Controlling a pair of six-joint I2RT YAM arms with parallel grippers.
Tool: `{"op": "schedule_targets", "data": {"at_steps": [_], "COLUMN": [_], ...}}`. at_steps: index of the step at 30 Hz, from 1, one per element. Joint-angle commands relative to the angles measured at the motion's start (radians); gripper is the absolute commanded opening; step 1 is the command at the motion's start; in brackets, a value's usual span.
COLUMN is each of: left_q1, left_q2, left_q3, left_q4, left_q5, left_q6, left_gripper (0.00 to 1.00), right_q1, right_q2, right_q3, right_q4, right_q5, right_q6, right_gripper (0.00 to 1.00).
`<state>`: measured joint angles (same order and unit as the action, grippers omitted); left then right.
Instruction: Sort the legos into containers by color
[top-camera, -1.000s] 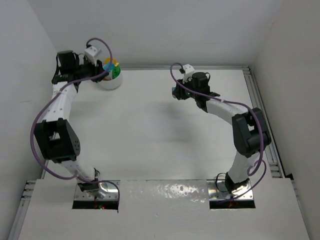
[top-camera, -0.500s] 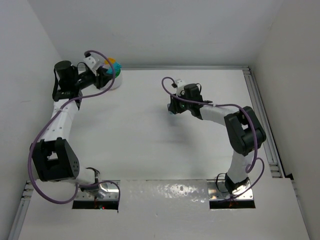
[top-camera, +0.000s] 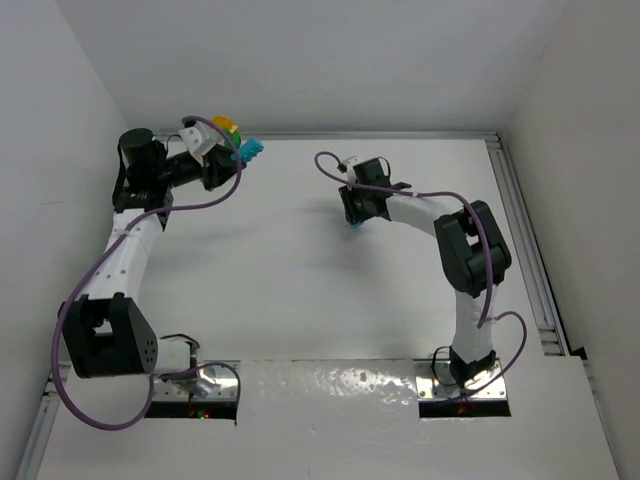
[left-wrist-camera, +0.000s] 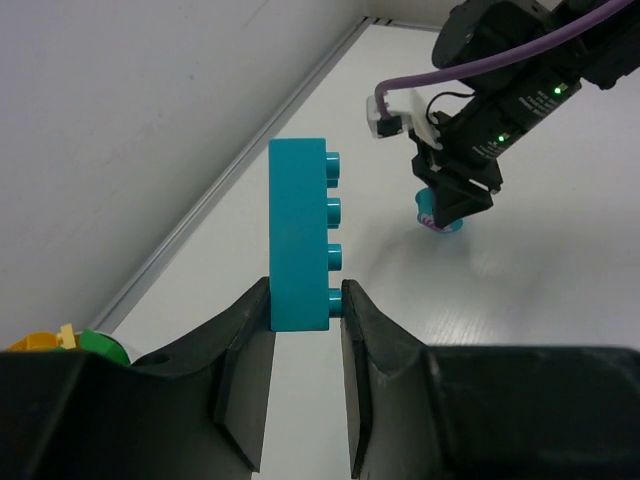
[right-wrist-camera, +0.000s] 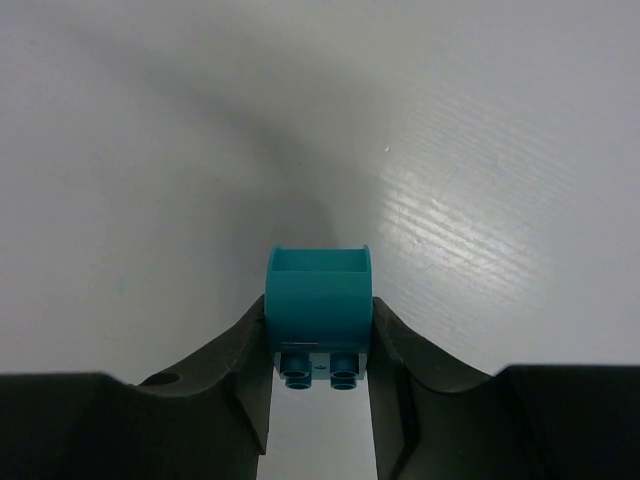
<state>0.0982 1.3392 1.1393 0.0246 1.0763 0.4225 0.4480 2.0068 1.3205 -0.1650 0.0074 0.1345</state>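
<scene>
- Legos (top-camera: 250, 150) shifted: your left gripper (left-wrist-camera: 305, 320), clamping one long teal brick (left-wrist-camera: 298, 240), turned rightward.
- Your right gripper (right-wrist-camera: 320, 350), clamping one short teal brick (right-wrist-camera: 318, 300), swung left.

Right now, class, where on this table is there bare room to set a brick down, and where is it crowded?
Free: the stretch of table between the two arms, toward their bases, and the far-right corner beside the rail. Crowded: the far-left corner, where the left hand, its teal brick and the yellow brick bunch together.
</scene>
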Motion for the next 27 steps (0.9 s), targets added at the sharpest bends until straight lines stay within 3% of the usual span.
{"op": "schedule_targets", "data": {"at_steps": [1,8,17,22,23,26,27], "left_q1": [-0.015,-0.023,-0.032,-0.037,-0.037,-0.043,-0.045], "left_q2": [-0.029,-0.032,-0.040,-0.048,-0.052,-0.054,-0.054], "left_q3": [-0.012,-0.010,-0.019,-0.030,-0.032,-0.033,-0.035], "left_q4": [0.011,0.009,0.020,0.018,0.018,0.021,0.023], "left_q5": [0.056,0.054,0.059,0.080,0.095,0.120,0.126], "left_q6": [0.032,0.033,0.019,0.019,0.022,0.038,0.041], "left_gripper": [0.00,0.00,0.00,0.00,0.00,0.00,0.00], "right_q1": [0.006,0.008,0.006,-0.005,-0.023,-0.046,-0.048], "right_q2": [0.006,0.050,-0.003,-0.178,-0.253,-0.348,-0.365], "right_q3": [0.032,0.080,0.079,-0.016,-0.065,-0.197,-0.208], "right_q4": [-0.043,-0.114,-0.105,0.104,0.157,0.553,0.751], "right_q5": [-0.004,0.012,-0.046,-0.173,-0.308,-0.624,-0.667], "right_q6": [-0.032,-0.029,-0.055,-0.111,-0.116,-0.005,0.032], "right_gripper": [0.24,0.25,0.67,0.74,0.71,0.64,0.63]}}
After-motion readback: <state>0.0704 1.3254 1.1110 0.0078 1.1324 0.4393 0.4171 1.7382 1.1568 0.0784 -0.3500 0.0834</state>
